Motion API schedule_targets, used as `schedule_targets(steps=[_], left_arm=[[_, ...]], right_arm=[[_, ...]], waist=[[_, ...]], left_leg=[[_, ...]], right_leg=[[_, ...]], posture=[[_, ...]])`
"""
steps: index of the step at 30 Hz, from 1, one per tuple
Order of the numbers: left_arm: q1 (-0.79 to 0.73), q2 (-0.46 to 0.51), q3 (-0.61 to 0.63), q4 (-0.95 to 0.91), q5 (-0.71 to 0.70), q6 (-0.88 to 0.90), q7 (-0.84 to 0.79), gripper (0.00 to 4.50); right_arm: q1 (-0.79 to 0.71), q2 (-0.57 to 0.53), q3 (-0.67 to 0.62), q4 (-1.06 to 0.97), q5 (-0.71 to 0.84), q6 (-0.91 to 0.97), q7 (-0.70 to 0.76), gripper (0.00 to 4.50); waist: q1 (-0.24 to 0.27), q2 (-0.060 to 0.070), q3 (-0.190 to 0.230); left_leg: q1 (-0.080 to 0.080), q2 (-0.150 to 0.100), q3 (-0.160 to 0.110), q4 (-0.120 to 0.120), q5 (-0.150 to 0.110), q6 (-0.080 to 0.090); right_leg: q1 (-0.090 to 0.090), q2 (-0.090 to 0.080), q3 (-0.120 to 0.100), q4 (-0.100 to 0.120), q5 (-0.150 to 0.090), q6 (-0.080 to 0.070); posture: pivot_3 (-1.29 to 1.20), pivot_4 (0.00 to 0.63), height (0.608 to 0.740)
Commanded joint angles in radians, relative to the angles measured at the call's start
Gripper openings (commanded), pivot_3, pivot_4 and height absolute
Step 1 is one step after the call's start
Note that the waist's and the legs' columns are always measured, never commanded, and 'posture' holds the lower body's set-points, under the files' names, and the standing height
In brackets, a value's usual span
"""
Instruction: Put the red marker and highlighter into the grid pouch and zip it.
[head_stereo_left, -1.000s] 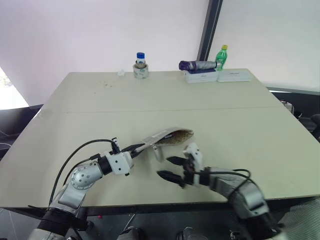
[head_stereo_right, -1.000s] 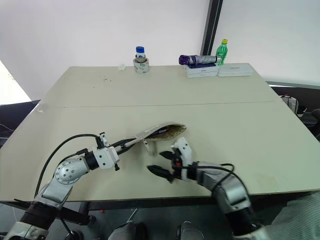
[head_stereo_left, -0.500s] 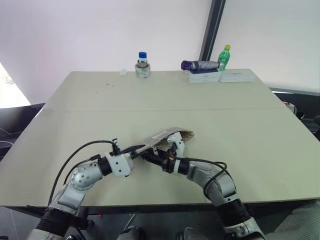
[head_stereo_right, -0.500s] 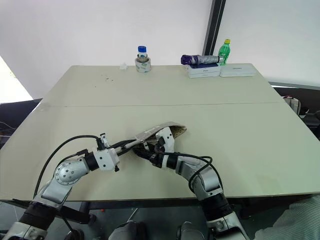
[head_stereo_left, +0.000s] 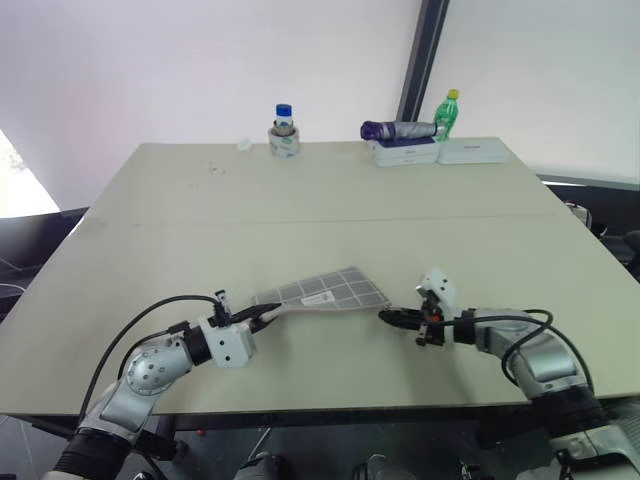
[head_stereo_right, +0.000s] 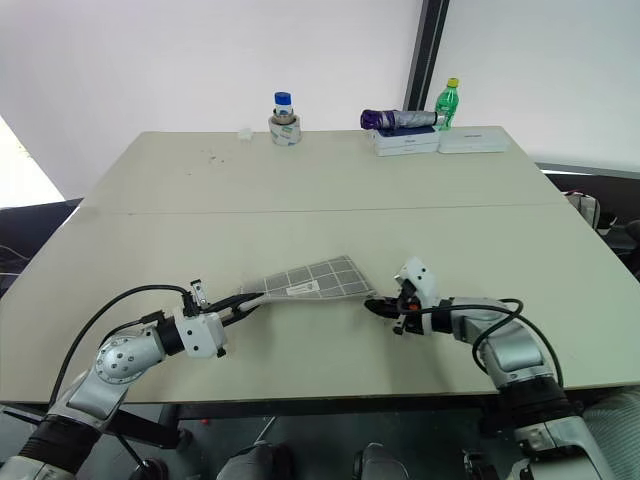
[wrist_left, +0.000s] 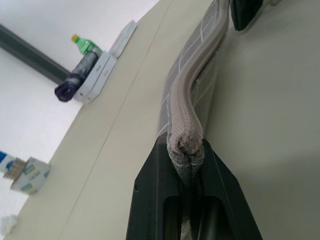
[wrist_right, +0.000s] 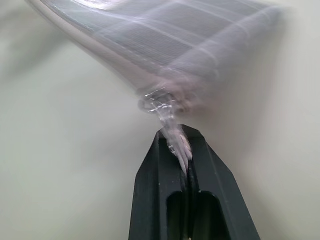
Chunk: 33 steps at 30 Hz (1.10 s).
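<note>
The grid pouch (head_stereo_left: 322, 293) lies stretched near the front edge of the tabletop (head_stereo_left: 300, 190), held at both ends: the left tool (wrist_left: 189, 165) is clenched on the pouch's fabric end, and the right tool (wrist_right: 181, 150) is clenched on the thin zip pull cord (wrist_right: 172, 131) at the opposite end. Neither the red marker nor the highlighter can be seen; they are probably inside the pouch, though that is a judgement, and the zip looks drawn along most or all of its length. The main risk from here is the cord: it is thin and glossy, so a pull at a slant could slide it out of the right tool before the slider seats fully. If the left tool lets the fabric slip, the pouch would simply trail after the pull instead of closing. Beyond the pouch, at the far edge of the tabletop, stand a blue-capped jar (head_stereo_left: 283, 131), a green bottle (head_stereo_left: 444, 116), a folded purple umbrella (head_stereo_left: 396, 130) and flat white boxes (head_stereo_left: 440, 152), all well apart from the pouch. Nothing stands in the way.
</note>
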Motion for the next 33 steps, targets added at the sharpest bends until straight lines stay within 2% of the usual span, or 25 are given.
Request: schedule_targets(steps=[1,2,3,4,5,6,10,12,13,18,24,33], left_arm=[[-0.012,0.023,0.057,0.042,-0.051,0.015,0.006,0.0],[-0.017,0.022,0.056,0.047,-0.091,0.037,-0.019,0.0],[-0.012,0.022,0.057,0.031,-0.186,0.106,-0.077,0.35],[-0.02,0.026,0.064,0.037,-0.206,0.118,-0.087,0.72],[-0.025,0.03,0.07,0.04,-0.212,0.124,-0.091,1.03],[-0.029,0.032,0.075,0.043,-0.21,0.124,-0.091,1.43],[-0.02,0.067,0.106,0.051,-0.23,0.126,-0.13,3.66],[0.03,0.098,0.136,0.015,-0.293,0.164,-0.177,4.5],[0.051,0.11,0.148,0.003,-0.31,0.173,-0.191,4.5],[0.228,0.167,0.314,-0.091,-0.493,0.339,-0.233,4.5],[0.377,0.139,0.504,-0.187,-0.653,0.549,-0.173,4.5],[0.475,0.154,0.698,-0.175,-0.623,0.614,-0.164,4.5]], right_arm=[[-0.02,-0.05,-0.079,0.074,-0.023,-0.071,0.011,0.03],[-0.021,-0.043,-0.082,0.07,-0.017,-0.083,0.012,0.03],[-0.026,-0.03,-0.086,0.063,0.0,-0.077,0.013,0.01],[-0.032,-0.016,-0.089,0.059,0.014,-0.087,0.017,0.0],[-0.037,-0.008,-0.092,0.059,0.021,-0.093,0.02,0.6],[-0.04,-0.002,-0.096,0.06,0.024,-0.099,0.024,0.85],[-0.038,0.004,-0.106,0.04,0.031,-0.096,0.059,3.01],[-0.033,-0.025,-0.103,0.033,0.017,-0.106,0.088,4.05],[-0.029,-0.039,-0.102,0.029,0.015,-0.104,0.105,4.46],[0.003,-0.135,-0.143,-0.026,0.055,-0.113,0.225,4.46],[-0.025,-0.109,-0.223,0.065,0.056,-0.224,0.201,4.46],[0.022,-0.141,-0.271,0.216,0.003,-0.367,0.204,4.46]], waist=[[0.002,0.0,0.0],[0.003,0.0,0.0],[0.004,0.0,0.0],[0.004,0.0,0.0],[0.006,0.0,0.0],[0.007,0.0,0.0],[0.006,0.0,0.0],[0.005,0.0,0.0],[0.004,0.0,0.0],[0.001,0.001,0.001],[0.004,0.001,0.001],[0.003,0.0,0.001]], left_leg=[[0.0,0.0,0.0,0.0,0.0,0.0],[0.0,0.0,0.0,0.0,0.0,0.0],[0.0,0.0,0.0,0.0,0.0,0.0],[0.0,0.0,0.0,0.0,0.0,0.0],[0.0,0.0,0.001,0.0,0.0,0.0],[0.0,0.0,0.0,0.001,0.0,0.0],[0.0,0.0,0.0,0.001,0.0,0.0],[0.0,0.0,0.0,0.0,0.0,0.0],[0.0,0.0,0.0,0.0,0.0,0.0],[-0.001,0.0,0.0,-0.001,0.0,0.0],[0.0,0.0,-0.001,0.0,0.0,0.0],[0.0,-0.001,0.0,0.0,0.0,0.0]], right_leg=[[0.0,0.0,0.0,0.0,0.0,0.0],[0.0,0.0,0.0,0.0,0.0,0.0],[0.0,0.0,0.0,0.0,0.0,0.0],[0.0,0.0,0.0,0.0,0.0,0.0],[0.0,0.0,0.0,0.0,0.0,0.0],[0.0,0.0,0.0,0.0,0.0,0.0],[0.0,-0.001,0.0,0.0,0.0,0.0],[0.0,-0.001,0.0,0.0,0.0,0.0],[0.0,-0.001,0.0,0.0,0.0,0.0],[-0.001,-0.003,0.0,0.0,0.0,0.0],[-0.001,-0.003,0.0,-0.001,0.0,0.0],[-0.001,-0.003,0.0,-0.001,0.0,0.0]], posture=[[0.0,0.15,0.74],[0.0,0.15,0.74],[0.0,0.15,0.74],[0.0,0.15,0.74],[0.0,0.15,0.74],[0.0,0.15,0.74],[0.0,0.15,0.74],[0.0,0.15,0.74],[0.0,0.15,0.74],[0.0,0.15,0.74],[0.0,0.15,0.74],[0.0,0.15,0.74]])
